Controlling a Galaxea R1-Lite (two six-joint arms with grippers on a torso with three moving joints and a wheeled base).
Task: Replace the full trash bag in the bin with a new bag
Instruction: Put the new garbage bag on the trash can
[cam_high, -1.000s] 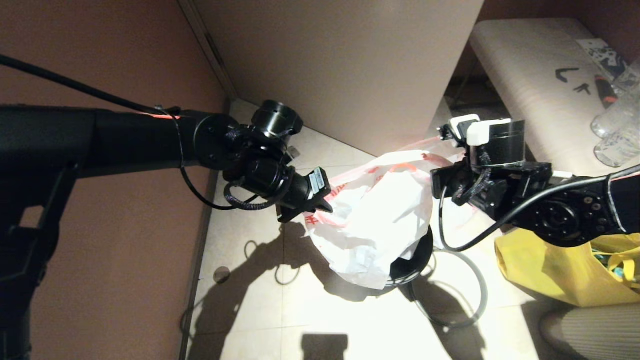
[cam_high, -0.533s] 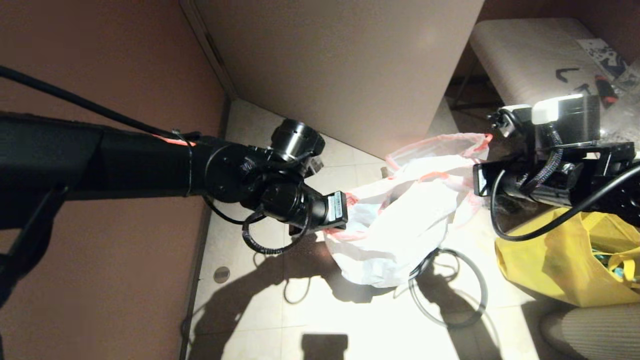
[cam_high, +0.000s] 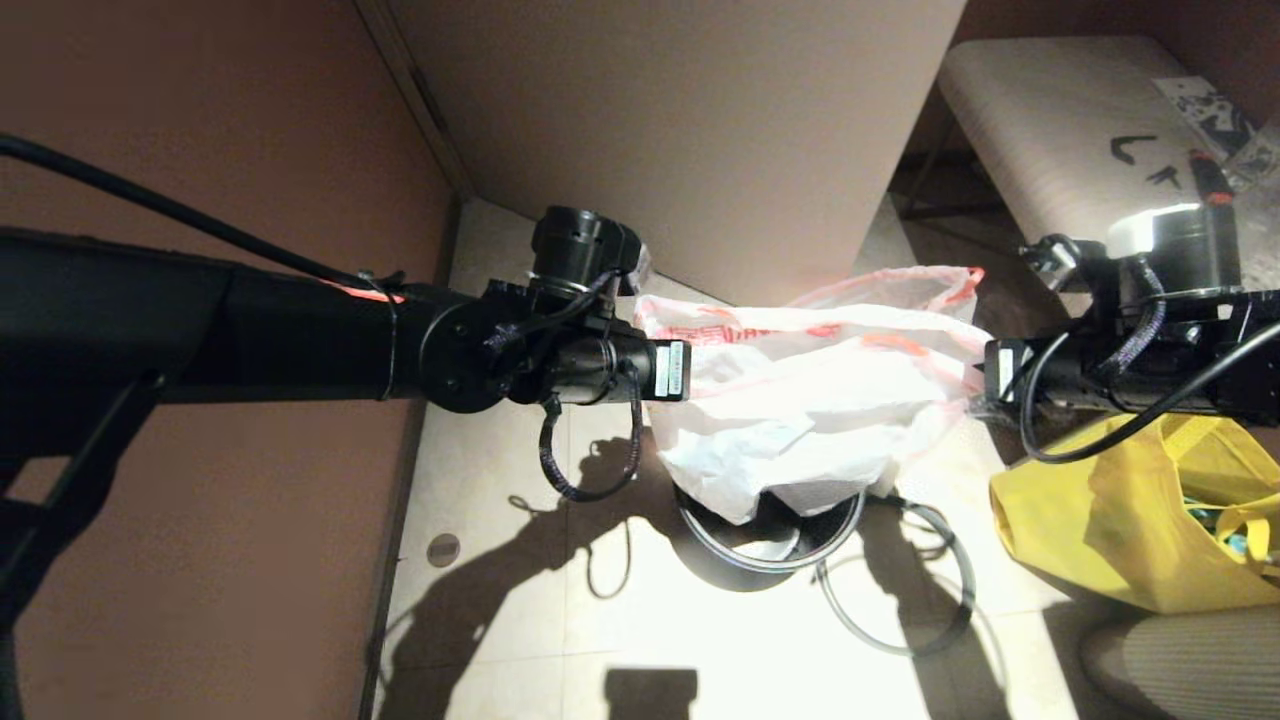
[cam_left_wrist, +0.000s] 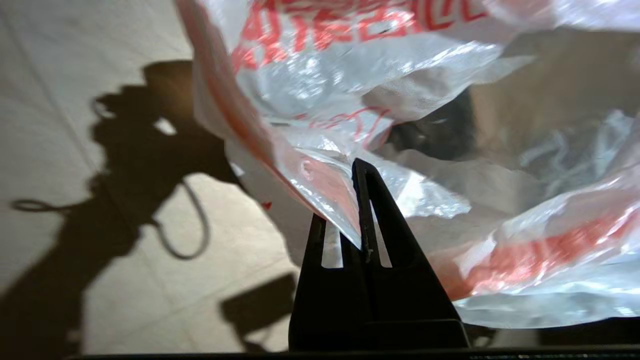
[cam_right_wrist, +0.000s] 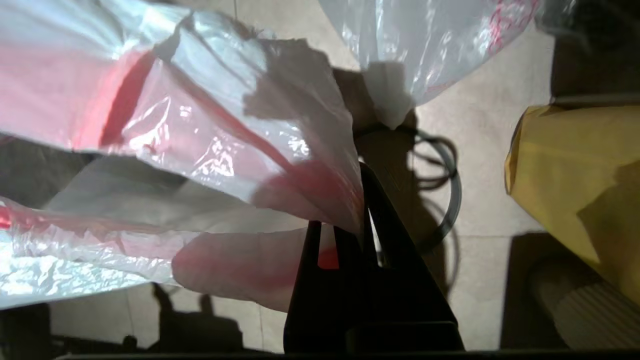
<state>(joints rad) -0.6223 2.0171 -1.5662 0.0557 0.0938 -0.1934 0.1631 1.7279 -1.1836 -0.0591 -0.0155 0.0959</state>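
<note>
The new bag (cam_high: 810, 400), slack white film with a red-orange hem and red print, hangs stretched between both grippers. Its bottom dips to the mouth of the round black bin (cam_high: 800, 548) on the floor below. My left gripper (cam_high: 660, 372) is shut on the bag's left hem; the film is pinched between its black fingers (cam_left_wrist: 372, 220). My right gripper (cam_high: 985, 385) is shut on the right hem (cam_right_wrist: 320, 187), which runs into its closed jaws. The thin grey hoop (cam_high: 960, 590) lies on the floor to the right of the bin. The full trash bag is partly in view behind the new bag.
A yellow fabric tote (cam_high: 1110, 520) stands on the floor at the right, close under my right arm. A pale bench (cam_high: 1050, 130) sits at the back right, a beige cabinet (cam_high: 700, 130) behind the bin, and a brown wall (cam_high: 200, 120) on the left.
Both arms have spread apart, pulling the bag's mouth wide. The bag still hangs over the bin's opening, and the bin's rim now shows beneath it.
</note>
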